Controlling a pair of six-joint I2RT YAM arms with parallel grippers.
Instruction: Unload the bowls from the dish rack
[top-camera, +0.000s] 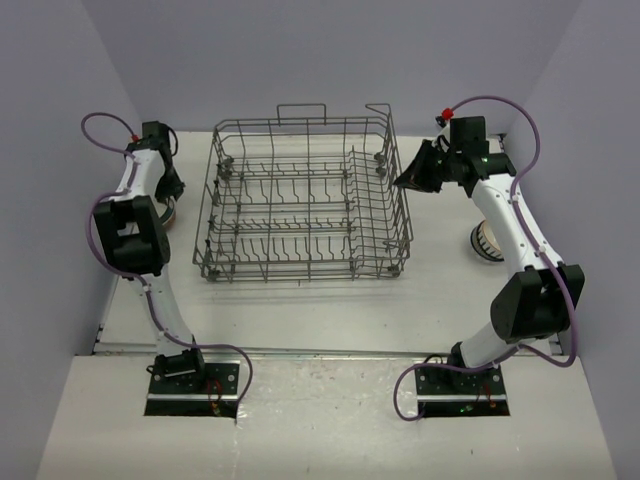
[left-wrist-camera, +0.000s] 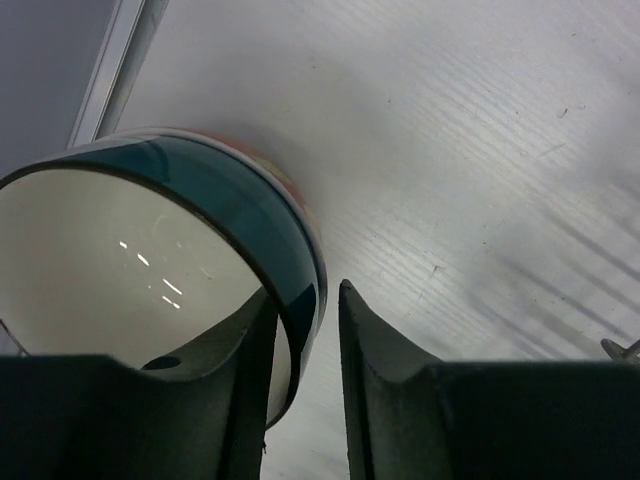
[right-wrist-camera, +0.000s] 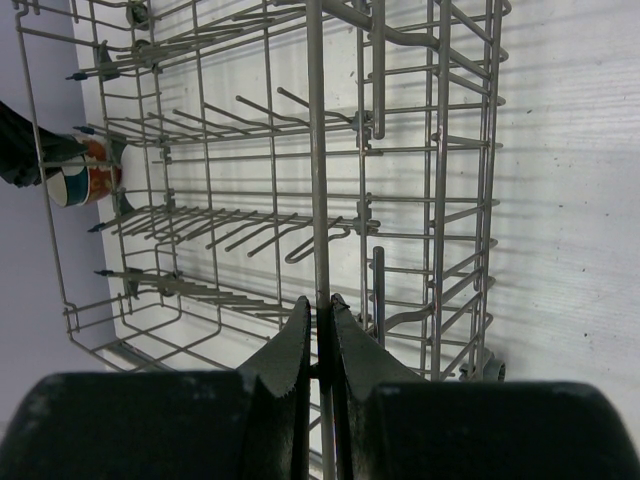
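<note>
The grey wire dish rack stands mid-table with no bowls showing inside it. A teal bowl with a cream inside sits on the table left of the rack; a reddish patterned edge shows under it. My left gripper straddles its rim, one finger inside, the other outside with a gap to the wall. From above, the arm hides most of that bowl. My right gripper is shut on a rim wire of the dish rack at its right side. A white striped bowl sits far right.
The rack's upright tines and raised sides fill the middle of the table. The left arm's elbow hangs over the left strip. The table's left edge rail runs close to the teal bowl. Purple walls enclose the table.
</note>
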